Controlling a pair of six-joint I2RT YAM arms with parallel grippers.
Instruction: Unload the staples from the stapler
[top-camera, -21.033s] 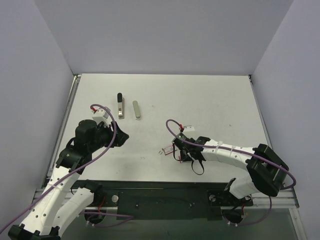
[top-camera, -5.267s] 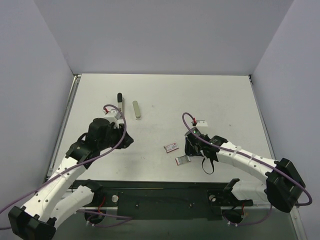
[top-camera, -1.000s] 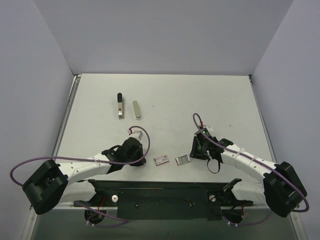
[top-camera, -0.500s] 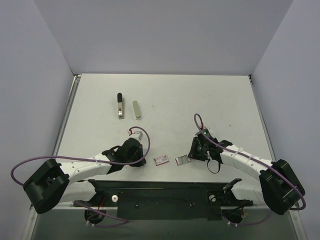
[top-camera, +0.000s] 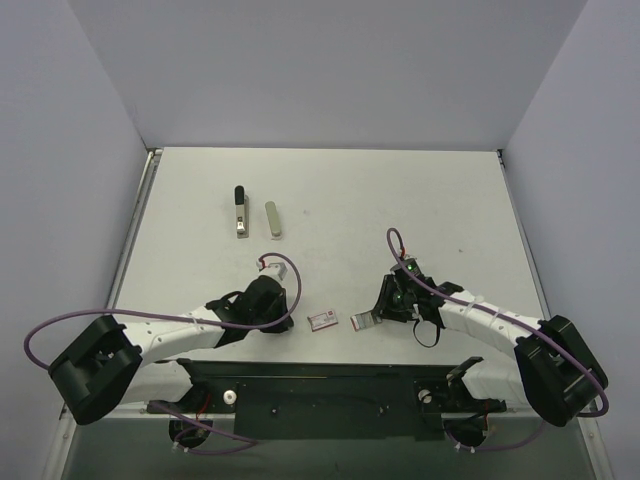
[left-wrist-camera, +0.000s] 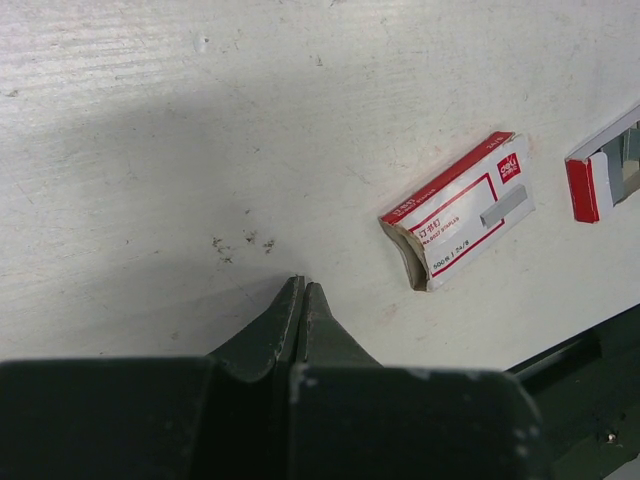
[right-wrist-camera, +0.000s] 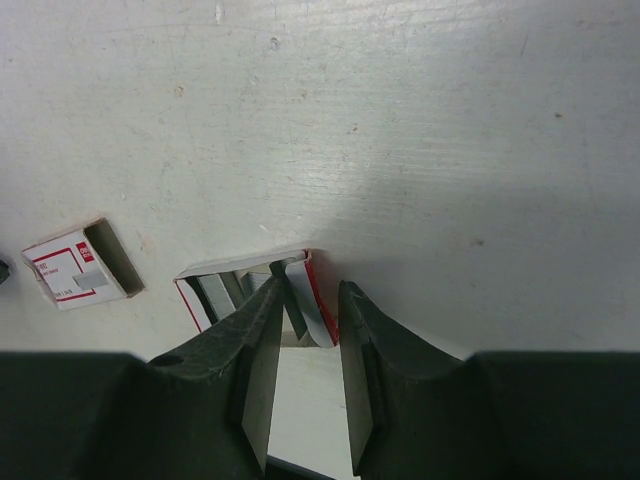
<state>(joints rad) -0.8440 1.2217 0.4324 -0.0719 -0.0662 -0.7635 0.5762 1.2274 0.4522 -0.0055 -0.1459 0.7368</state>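
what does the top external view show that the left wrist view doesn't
Only the top external view: the stapler and a grey strip beside it, far up the table, plus the right gripper at the open tray. Only the left wrist view: the left gripper with its fingertips pressed shut, seen close up, and the print and open end of the red-and-white sleeve. Both: the sleeve, the tray's red end and the bare tabletop.
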